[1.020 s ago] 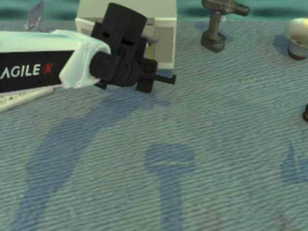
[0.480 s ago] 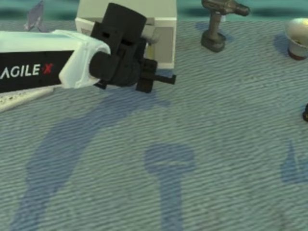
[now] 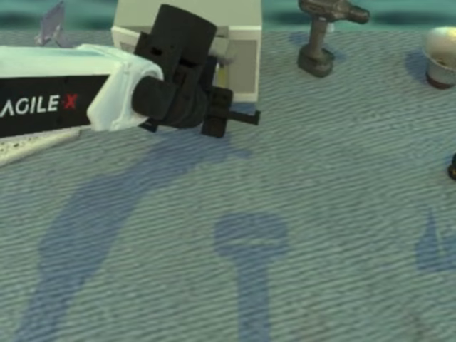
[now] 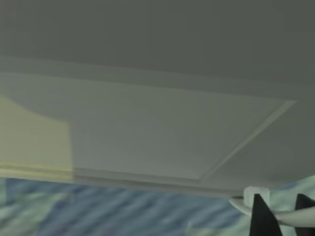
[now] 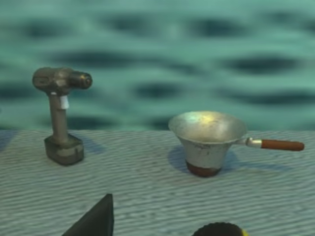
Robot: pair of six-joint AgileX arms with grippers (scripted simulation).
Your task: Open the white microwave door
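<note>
Our left claw (image 3: 239, 116) sits just before the microwave door (image 4: 162, 132), fingers seemingly closed on its handle (image 4: 256, 200).

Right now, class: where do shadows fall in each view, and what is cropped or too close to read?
Top view: the left arm casts a long dark shadow across the table; the white microwave is cropped at the frame's edge. Left wrist view: the white microwave door fills the frame, too close to read. Right wrist view: drill and pan cast soft shadows.
</note>
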